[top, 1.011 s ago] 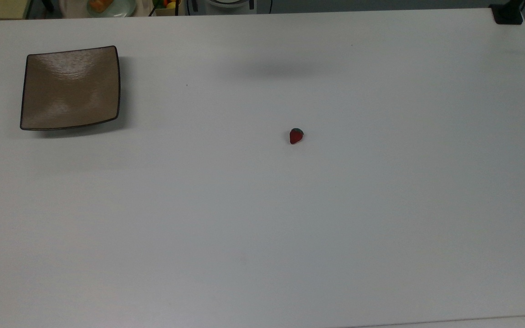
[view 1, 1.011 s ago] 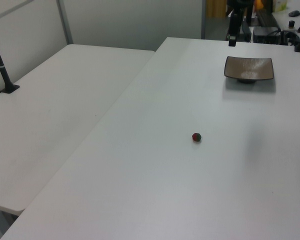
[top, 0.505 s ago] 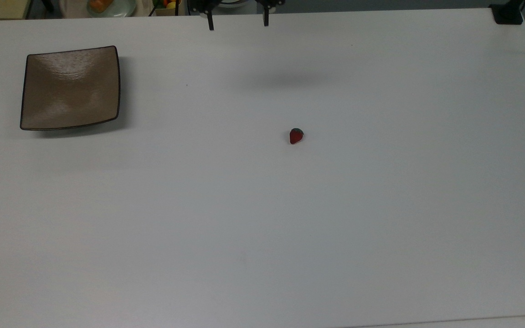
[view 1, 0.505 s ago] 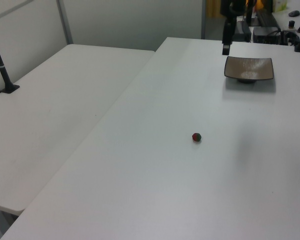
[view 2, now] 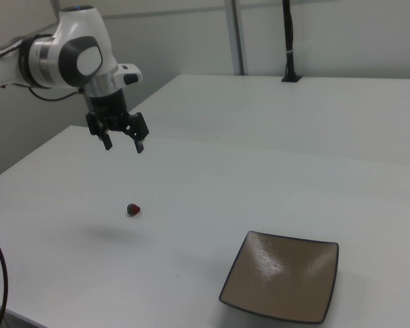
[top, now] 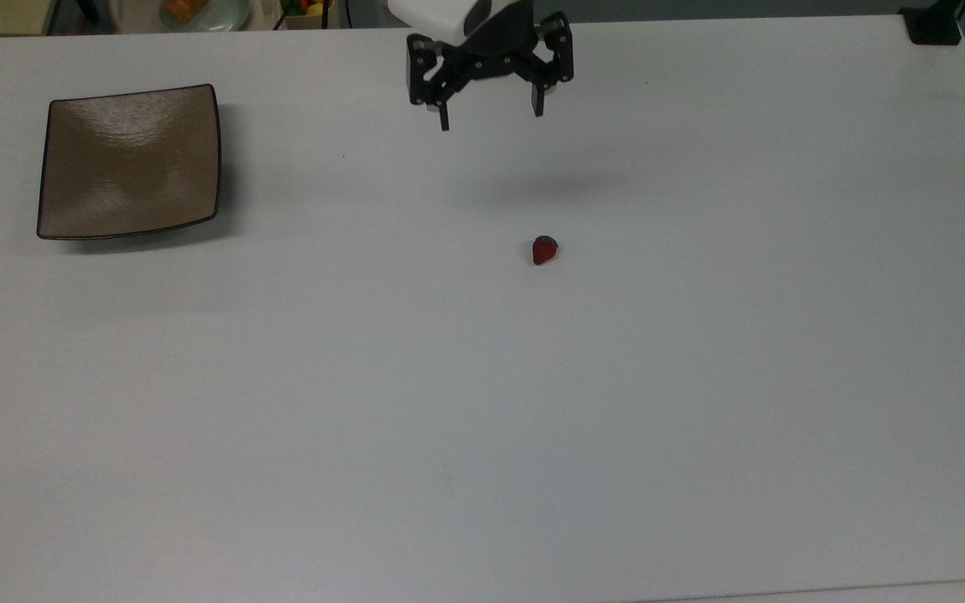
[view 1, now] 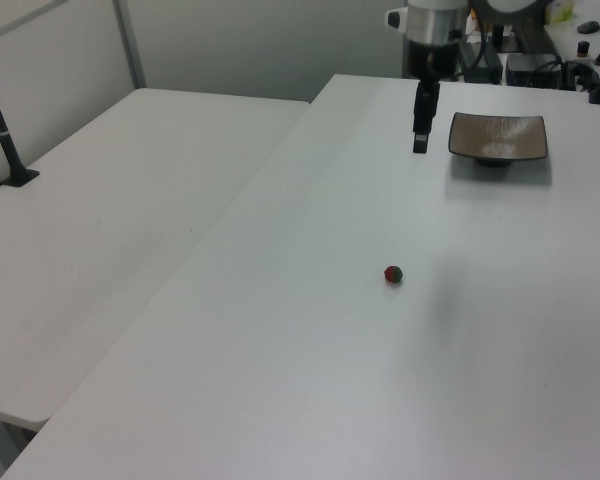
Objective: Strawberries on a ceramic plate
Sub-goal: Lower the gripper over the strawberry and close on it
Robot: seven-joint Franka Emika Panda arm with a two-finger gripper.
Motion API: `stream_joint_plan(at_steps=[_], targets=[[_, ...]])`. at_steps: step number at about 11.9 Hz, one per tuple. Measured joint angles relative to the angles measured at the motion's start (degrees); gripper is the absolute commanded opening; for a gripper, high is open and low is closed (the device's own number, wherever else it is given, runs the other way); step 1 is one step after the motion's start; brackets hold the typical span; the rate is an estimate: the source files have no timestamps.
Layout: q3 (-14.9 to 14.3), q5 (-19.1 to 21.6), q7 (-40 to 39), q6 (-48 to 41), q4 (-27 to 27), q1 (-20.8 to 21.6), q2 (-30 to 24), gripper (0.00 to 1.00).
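Strawberry [top: 544, 249] lies alone on the white bench [top: 482, 402], near the middle in the top view, well apart from the ceramic plate [top: 129, 162] at the top view's left. The gripper [top: 491, 119] hangs in the air above the bench, jaws spread wide, holding nothing and touching nothing. It seems to be well above the strawberry.

Gloss and matt surfaces
Light is being reflected by the glossy ceramic plate [top: 129, 162]; the white table [top: 482, 419] is being seen as smooth and matt.
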Motion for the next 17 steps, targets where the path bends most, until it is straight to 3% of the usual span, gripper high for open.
stream_joint_plan(at_steps=[8,17], targets=[[1.7,0.0,0.0,7.6,0.0,2.6,10.0,1.0],[2.9,-1.4,0.0,14.7,-0.9,2.8,17.5,1.0]])
